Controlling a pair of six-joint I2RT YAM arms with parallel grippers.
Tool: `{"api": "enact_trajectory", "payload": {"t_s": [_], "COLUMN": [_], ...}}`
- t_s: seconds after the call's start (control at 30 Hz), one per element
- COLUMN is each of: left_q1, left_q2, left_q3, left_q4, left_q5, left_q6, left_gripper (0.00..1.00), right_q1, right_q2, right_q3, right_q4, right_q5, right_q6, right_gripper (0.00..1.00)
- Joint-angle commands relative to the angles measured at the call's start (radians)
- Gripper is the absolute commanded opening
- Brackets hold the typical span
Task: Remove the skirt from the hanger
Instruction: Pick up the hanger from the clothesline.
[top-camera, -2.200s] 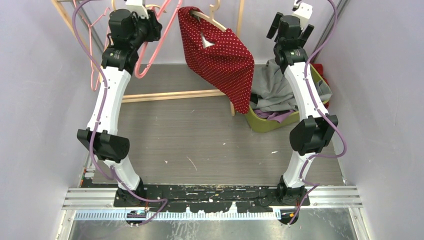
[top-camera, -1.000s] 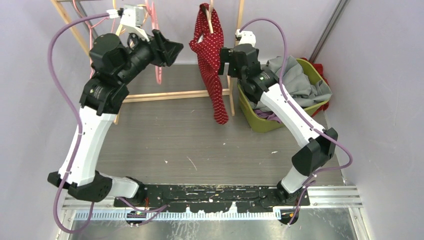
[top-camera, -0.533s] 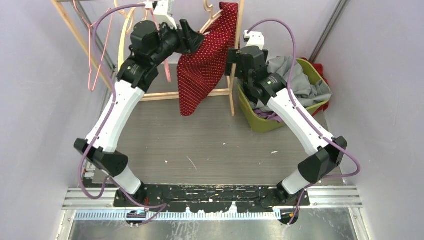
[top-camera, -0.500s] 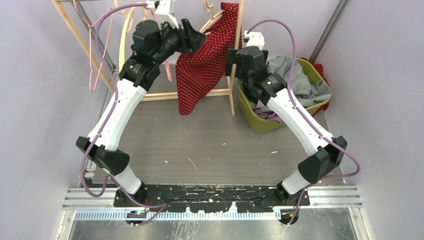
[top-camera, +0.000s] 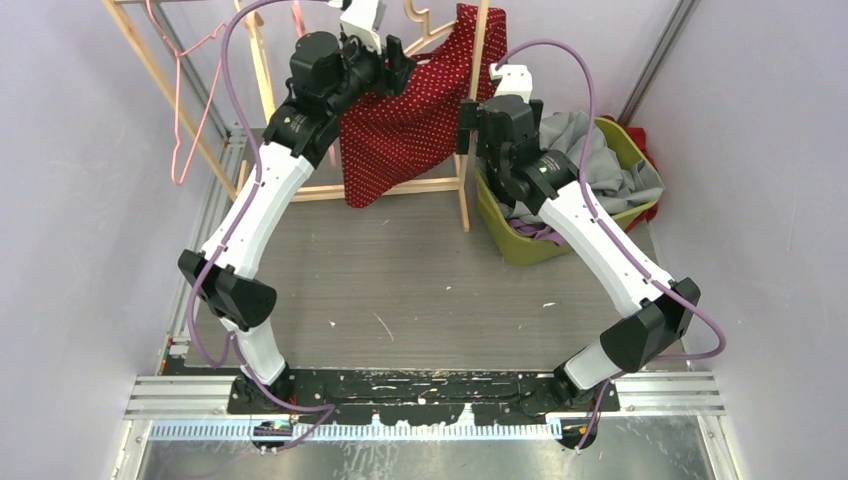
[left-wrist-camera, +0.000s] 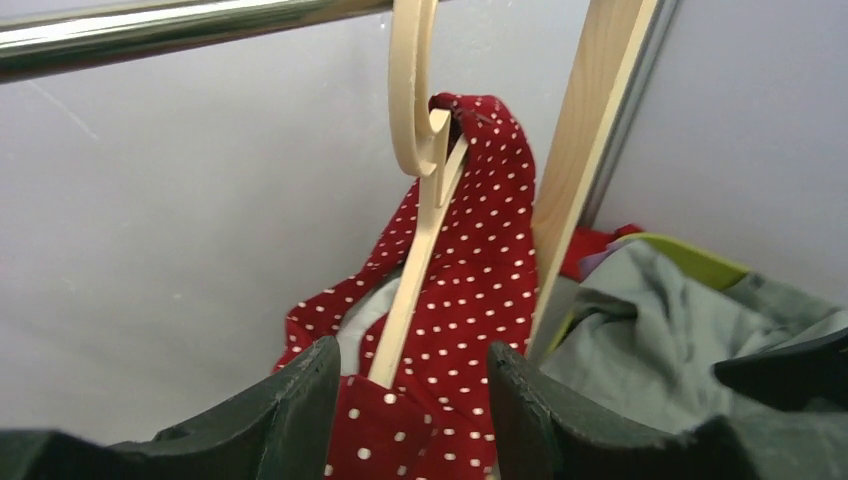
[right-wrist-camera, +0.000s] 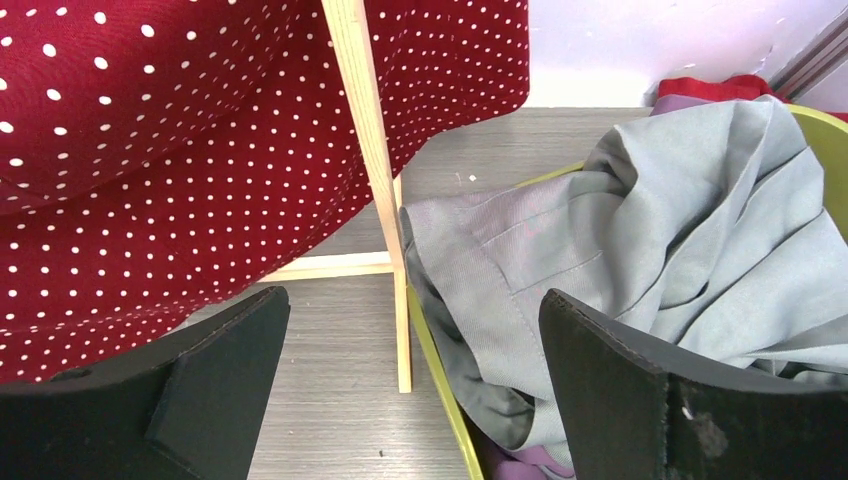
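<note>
Polka-dotted red skirt (left-wrist-camera: 470, 290) draped over curved wooden hanger (left-wrist-camera: 420, 170).

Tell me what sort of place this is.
Probably a lab mock-up of a laundry or closet corner: plain walls, a wooden clothes rack holding a polka-dot skirt on a hanger, and a green basket of clothes.

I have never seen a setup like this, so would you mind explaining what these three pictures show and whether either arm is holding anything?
Two white robot arms are bolted at the near edge of a table. The overhead picture comes from a fixed camera above and behind them; the other two come from cameras on each wrist. The left gripper is partly open and not holding the red polka-dot skirt, which still hangs on a wooden hanger from a metal rail. The right gripper is wide open and holds nothing. Beside it sits a green basket of grey clothing.
</note>
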Motion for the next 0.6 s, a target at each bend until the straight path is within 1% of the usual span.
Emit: {"api": "enact_trajectory", "payload": {"t_s": [0.0, 0.13, 0.23, 0.37, 0.47, 0.57], "left_q1": [-0.004, -0.002, -0.003, -0.002, -0.003, -0.003], "left_q2": [-0.006, -0.007, 0.003, 0.034, 0.048, 0.046], "left_q3": [0.041, 0.047, 0.066, 0.101, 0.102, 0.056], "left_q4": [-0.011, -0.007, 0.022, 0.054, 0.05, 0.036], "left_q5": [-0.041, -0.026, 0.016, 0.019, 0.019, 0.011], "left_q6": [0.225, 0.292, 0.309, 0.307, 0.299, 0.302], "left_gripper": [0.56, 0.56, 0.57, 0.56, 0.51, 0.46], "right_q1": [-0.009, -0.017, -0.02, -0.021, -0.028, -0.038], "right_q2": [-0.043, -0.032, -0.022, -0.017, -0.022, -0.039], "right_q3": [0.011, 0.017, 0.024, 0.024, 0.018, 0.001], "right_q4": [0.054, 0.057, 0.06, 0.065, 0.068, 0.075], "right_q5": [0.023, 0.016, 0.007, 0.001, 0.003, 0.008], "right_q6": [-0.028, -0.028, -0.025, -0.02, -0.022, -0.026], "right_gripper": [1.0, 1.0, 1.0, 1.0, 1.0, 1.0]}}
